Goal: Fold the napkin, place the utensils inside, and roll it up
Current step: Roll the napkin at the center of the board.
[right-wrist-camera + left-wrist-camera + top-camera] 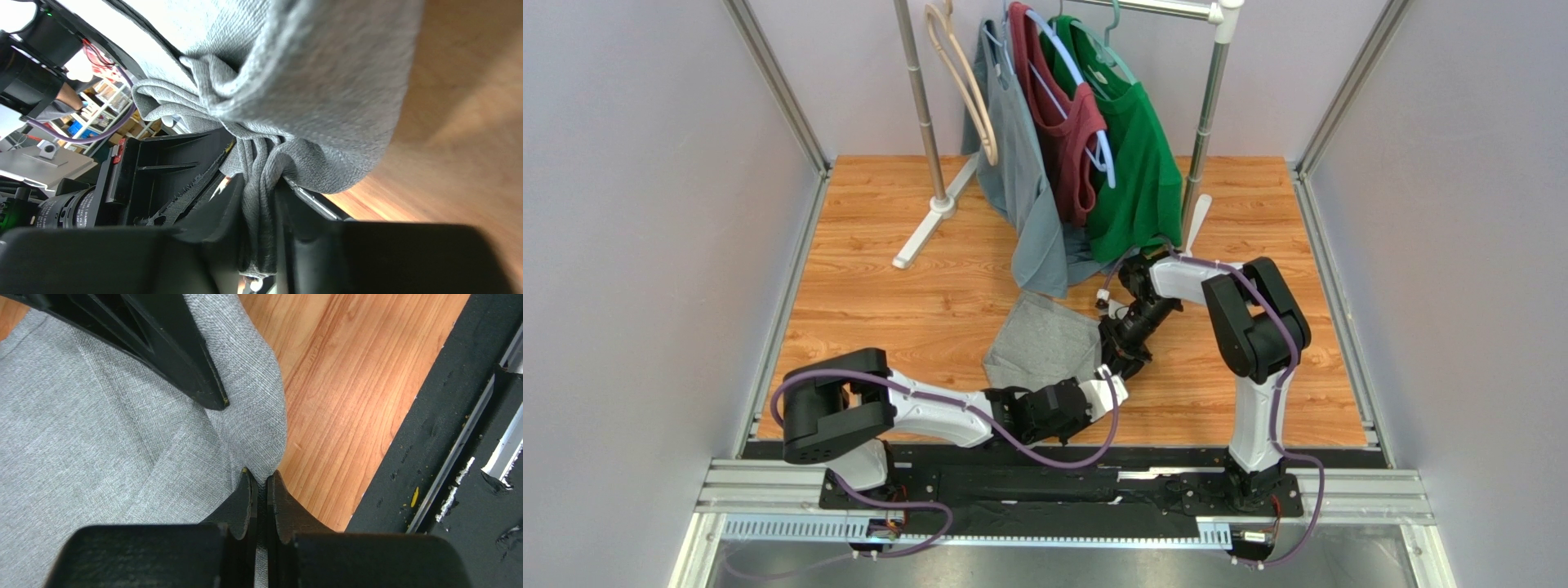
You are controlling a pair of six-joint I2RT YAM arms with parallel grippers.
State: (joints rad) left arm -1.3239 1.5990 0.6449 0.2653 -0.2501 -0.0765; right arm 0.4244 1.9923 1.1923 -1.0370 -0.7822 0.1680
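The grey napkin (pixel 1044 343) lies rumpled on the wooden table between the two arms. My left gripper (pixel 1114 390) is at its near right corner. In the left wrist view the left gripper (pixel 262 478) is shut on the napkin (pixel 92 435) at its edge. My right gripper (pixel 1124 352) sits just behind it at the cloth's right side. In the right wrist view the right gripper (pixel 261 202) is shut on a bunched fold of the napkin (pixel 319 79), which is lifted off the wood. The utensils are out of view.
A clothes rack (pixel 922 116) stands at the back with a grey shirt (pixel 1026 184), a maroon one (pixel 1063 110) and a green one (pixel 1136 147); its white foot (pixel 925 227) reaches forward. The black base plate (pixel 430 447) lies close by the left gripper.
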